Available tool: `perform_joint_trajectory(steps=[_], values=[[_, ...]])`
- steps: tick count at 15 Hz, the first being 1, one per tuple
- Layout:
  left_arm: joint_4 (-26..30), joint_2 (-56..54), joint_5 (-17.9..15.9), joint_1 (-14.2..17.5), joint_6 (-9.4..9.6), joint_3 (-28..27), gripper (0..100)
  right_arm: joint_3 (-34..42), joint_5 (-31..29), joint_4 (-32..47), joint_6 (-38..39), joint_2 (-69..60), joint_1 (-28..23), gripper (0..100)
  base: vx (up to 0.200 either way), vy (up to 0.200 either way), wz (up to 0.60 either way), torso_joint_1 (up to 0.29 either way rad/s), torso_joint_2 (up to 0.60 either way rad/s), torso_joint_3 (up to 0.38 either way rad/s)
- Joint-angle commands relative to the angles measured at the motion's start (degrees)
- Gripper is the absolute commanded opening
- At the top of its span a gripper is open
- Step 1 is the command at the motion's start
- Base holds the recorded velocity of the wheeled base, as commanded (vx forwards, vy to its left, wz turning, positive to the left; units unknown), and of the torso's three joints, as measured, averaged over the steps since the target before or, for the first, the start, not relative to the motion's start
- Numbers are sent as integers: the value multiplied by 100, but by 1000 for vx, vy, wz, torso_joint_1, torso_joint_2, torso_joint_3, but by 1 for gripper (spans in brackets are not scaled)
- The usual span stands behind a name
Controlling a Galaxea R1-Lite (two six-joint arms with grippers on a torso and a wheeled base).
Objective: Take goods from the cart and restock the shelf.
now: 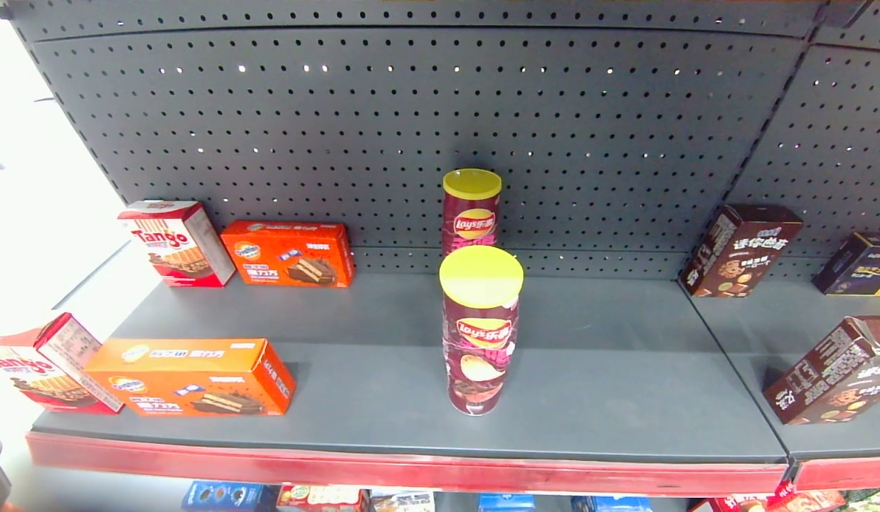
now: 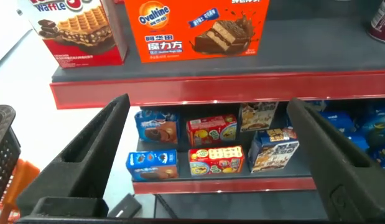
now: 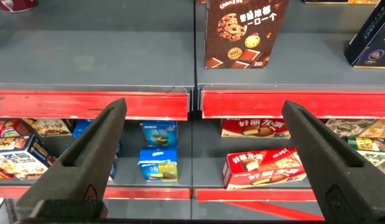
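Note:
Two dark red chip cans with yellow lids stand upright mid-shelf, one [image 1: 480, 334] near the front and one [image 1: 472, 211] behind it by the pegboard. The grey shelf [image 1: 596, 384] has a red front edge. My left gripper [image 2: 209, 102] is open and holds nothing; it hangs in front of and below the shelf's left end, under an orange wafer box [image 2: 198, 28]. My right gripper [image 3: 206, 104] is open and holds nothing, facing the red edge where two shelf sections meet. A black basket edge [image 2: 2, 155] sits beside the left gripper.
Orange boxes [image 1: 191, 377] [image 1: 289, 252] and red wafer boxes [image 1: 175, 242] [image 1: 41, 363] line the shelf's left. Brown cookie boxes [image 1: 740, 249] [image 1: 831, 370] stand on the right section. Lower shelves hold several small boxes [image 3: 264, 169]. Bare shelf lies either side of the cans.

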Motion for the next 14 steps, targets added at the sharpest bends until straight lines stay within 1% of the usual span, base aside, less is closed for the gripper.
perform_joint_trajectory(steps=[1,2,5,6,8,10,14], values=[[0,-2,23,-16,-29,1,100,0,5,-2,-2,11,0,100,0,0,0,0,0,0],[0,-2,41,-16,-3,1,100,0,5,-2,6,11,0,100,0,0,0,0,0,0],[0,-2,41,-16,-29,1,100,0,40,-2,-11,11,0,100,0,0,0,0,0,0],[0,-2,32,-16,15,1,100,0,40,-2,-2,11,0,100,0,0,0,0,0,0],[0,-2,41,-16,-3,1,100,0,40,-2,-2,11,0,100,0,0,0,0,0,0],[0,-2,67,-16,-55,1,100,0,40,-2,-2,11,0,100,-200,0,0,5,5,5],[0,-2,67,-16,-38,1,100,0,40,-2,-2,11,0,100,0,0,0,0,0,0]])
